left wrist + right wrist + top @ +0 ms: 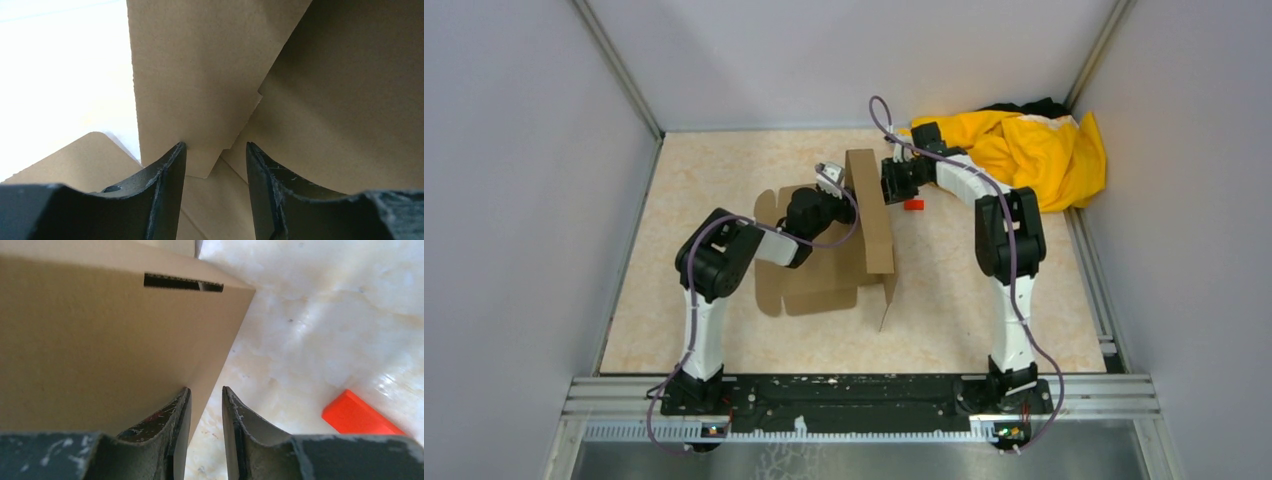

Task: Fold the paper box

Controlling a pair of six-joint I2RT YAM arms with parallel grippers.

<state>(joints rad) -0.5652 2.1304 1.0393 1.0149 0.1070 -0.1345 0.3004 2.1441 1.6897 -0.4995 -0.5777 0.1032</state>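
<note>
The jaws of the left gripper stand apart, and whether the right gripper truly pinches the panel edge cannot be told, so the raised panel of the paper box may flop flat onto the table.

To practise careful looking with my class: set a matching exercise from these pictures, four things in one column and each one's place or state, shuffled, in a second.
1 paper box
2 red block
3 yellow cloth
4 left gripper

A far right corner of the table
B mid-table, one panel raised
C just right of the raised panel
D jaws apart, cardboard ahead

Pairs: 1-B, 2-C, 3-A, 4-D
</note>
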